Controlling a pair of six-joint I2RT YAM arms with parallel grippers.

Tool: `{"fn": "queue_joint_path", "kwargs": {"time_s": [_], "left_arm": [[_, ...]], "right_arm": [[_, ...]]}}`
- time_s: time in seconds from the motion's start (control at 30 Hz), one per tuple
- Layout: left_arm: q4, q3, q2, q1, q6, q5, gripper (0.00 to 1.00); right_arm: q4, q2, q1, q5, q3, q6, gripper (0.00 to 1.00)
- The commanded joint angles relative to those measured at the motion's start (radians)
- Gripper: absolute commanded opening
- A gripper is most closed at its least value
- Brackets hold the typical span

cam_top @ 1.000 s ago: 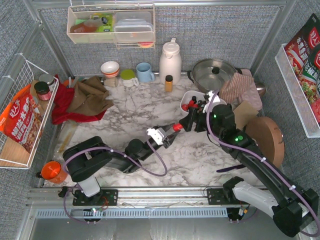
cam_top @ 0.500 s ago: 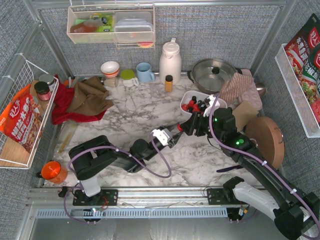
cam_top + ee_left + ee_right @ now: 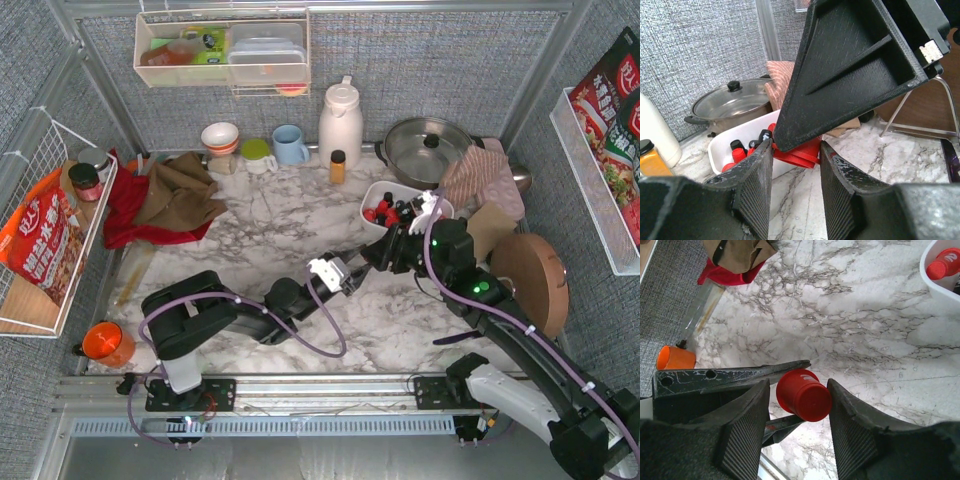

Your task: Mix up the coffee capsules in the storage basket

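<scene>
My left gripper (image 3: 352, 266) reaches right over the marble top and is shut on a red coffee capsule (image 3: 805, 396), which also shows in the left wrist view (image 3: 801, 154). My right gripper (image 3: 380, 254) meets it from the right. Its jaws stand open around the same capsule, with a gap on one side. In the top view the capsule is hidden between the two grippers. The white storage basket (image 3: 375, 193) sits just behind them and holds several red and black capsules (image 3: 392, 211). The basket (image 3: 722, 141) and its capsules (image 3: 736, 150) also show in the left wrist view.
A steel pot with a glass lid (image 3: 428, 146), a white kettle (image 3: 340, 120), an amber bottle (image 3: 338, 166) and a blue mug (image 3: 290, 145) line the back. Red and brown cloths (image 3: 165, 200) lie at the left. A round wooden board (image 3: 535, 278) stands at the right, an orange cup (image 3: 104, 343) at the near left.
My left gripper has pushed right with the red capsule. My right gripper has begun to close around it, so the capsule no longer shows in the top view.
</scene>
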Motion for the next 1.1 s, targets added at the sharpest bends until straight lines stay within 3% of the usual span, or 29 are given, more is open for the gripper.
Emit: {"fn": "queue_joint_path", "kwargs": {"time_s": [0.0, 0.23, 0.33, 0.4, 0.43, 0.6, 0.7, 0.9, 1.07], "left_arm": [[0.106, 0.011, 0.009, -0.004, -0.008, 0.013, 0.41], [0.106, 0.017, 0.015, -0.004, -0.008, -0.008, 0.47], [0.105, 0.017, 0.017, -0.004, -0.011, -0.022, 0.63], [0.104, 0.017, 0.017, -0.004, -0.012, -0.028, 0.93], [0.105, 0.016, 0.017, -0.004, -0.011, -0.031, 0.98], [0.105, 0.000, 0.010, -0.004, -0.014, -0.062, 0.99], [0.104, -0.023, -0.009, -0.006, -0.020, -0.117, 0.99], [0.100, -0.070, -0.061, -0.006, -0.055, -0.394, 0.99], [0.097, -0.109, -0.079, -0.009, -0.036, -0.639, 0.99]], "right_arm": [[0.034, -0.017, 0.000, -0.001, -0.003, 0.016, 0.51], [0.025, -0.028, 0.002, 0.011, -0.003, 0.015, 0.36], [0.016, -0.019, 0.000, 0.009, 0.002, 0.015, 0.28], [0.016, -0.015, 0.001, 0.012, -0.001, 0.015, 0.23], [0.014, -0.014, 0.001, 0.017, -0.001, 0.015, 0.22], [0.006, -0.006, 0.001, 0.056, 0.003, -0.012, 0.20], [-0.009, 0.009, 0.002, 0.166, 0.016, -0.085, 0.20], [0.027, 0.176, -0.032, 0.602, 0.050, -0.311, 0.20], [0.092, 0.368, -0.139, 0.706, 0.100, -0.283, 0.24]]}}
